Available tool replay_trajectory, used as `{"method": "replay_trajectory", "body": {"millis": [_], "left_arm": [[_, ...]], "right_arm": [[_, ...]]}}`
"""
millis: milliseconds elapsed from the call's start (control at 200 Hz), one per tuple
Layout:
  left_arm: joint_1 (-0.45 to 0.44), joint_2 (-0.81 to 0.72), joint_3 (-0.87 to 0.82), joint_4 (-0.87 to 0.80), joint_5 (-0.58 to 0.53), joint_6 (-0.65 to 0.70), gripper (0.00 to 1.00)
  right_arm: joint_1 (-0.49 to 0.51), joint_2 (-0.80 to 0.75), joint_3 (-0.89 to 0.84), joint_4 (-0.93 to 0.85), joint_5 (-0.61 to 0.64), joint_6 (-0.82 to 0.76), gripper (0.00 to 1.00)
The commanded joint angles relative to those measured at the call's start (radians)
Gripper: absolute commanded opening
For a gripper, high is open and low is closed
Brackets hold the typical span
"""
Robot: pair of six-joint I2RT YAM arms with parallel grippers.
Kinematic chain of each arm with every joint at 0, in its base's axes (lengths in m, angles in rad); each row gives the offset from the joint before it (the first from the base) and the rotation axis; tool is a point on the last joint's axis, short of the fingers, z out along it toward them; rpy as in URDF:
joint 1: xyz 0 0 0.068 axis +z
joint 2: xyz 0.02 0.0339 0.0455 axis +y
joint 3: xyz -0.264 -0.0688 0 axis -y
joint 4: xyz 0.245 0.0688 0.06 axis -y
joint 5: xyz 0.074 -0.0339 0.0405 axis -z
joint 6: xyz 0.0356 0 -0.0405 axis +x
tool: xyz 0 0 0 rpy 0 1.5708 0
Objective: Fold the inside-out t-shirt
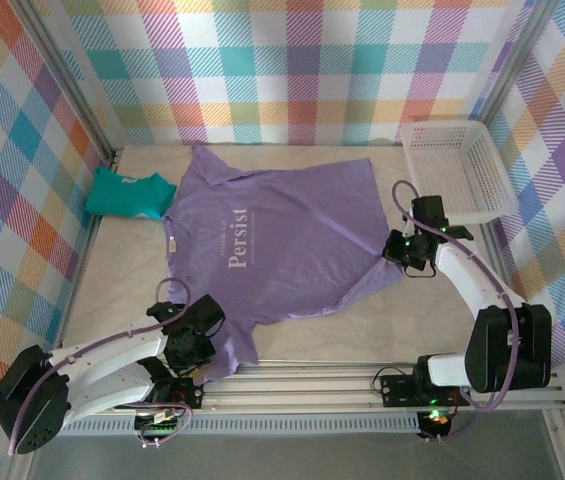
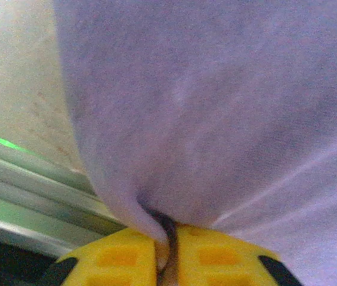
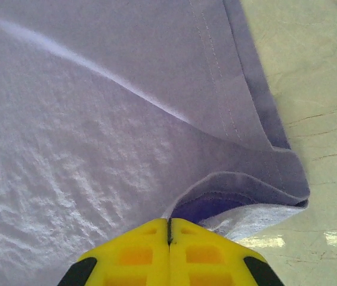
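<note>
- Bright checked walls [image 1: 292,70] stand around a pale table [image 1: 332,325].
- The purple shirt [image 1: 282,240] lies spread out in the middle of the table. Its neck points left and its bottom edge points right, so its long side runs across the table.
- The left arm lies low along the near edge and bends in toward the shirt. The left gripper [image 1: 190,345] is almost shut and pinches the near left part of the shirt. In the left wrist view, cloth bunches between the yellow fingers [image 2: 120,259].
- The right arm reaches forward and bends left. The right gripper [image 1: 405,250] is shut tight on the near right corner of the shirt.
- A folded green cloth [image 1: 127,195] lies far left, just beside the shirt.
- A white basket [image 1: 457,170] sits far right, near the right arm.
- A metal rail [image 1: 362,375] runs along the near edge.
</note>
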Motion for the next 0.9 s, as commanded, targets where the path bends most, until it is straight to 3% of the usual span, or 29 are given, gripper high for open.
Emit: {"method": "replay_trajectory", "body": {"millis": [0,85,320,480,660,895], "left_arm": [[-0.007,-0.045,0.005,-0.001,-0.065,0.007,0.08],[0.003,-0.093,0.033,-0.049,-0.094,0.016,0.0],[0.113,-0.29,0.23,-0.171,-0.296,0.121,0.0],[0.18,-0.293,0.421,0.047,-0.51,0.334,0.0],[0.221,-0.252,0.711,0.248,-0.696,0.626,0.0],[0.221,-0.199,1.242,0.18,-0.635,0.902,0.0]], "right_arm": [[-0.006,-0.034,-0.013,-0.021,0.015,-0.027,0.0],[-0.013,-0.047,-0.018,-0.035,0.025,-0.029,0.0],[-0.087,-0.158,-0.012,-0.074,0.049,-0.029,0.0],[-0.112,-0.186,0.018,0.02,0.002,0.021,0.0],[-0.127,-0.197,0.199,-0.04,0.019,0.004,0.0],[-0.128,-0.428,0.526,-0.226,0.093,-0.015,0.0]]}}
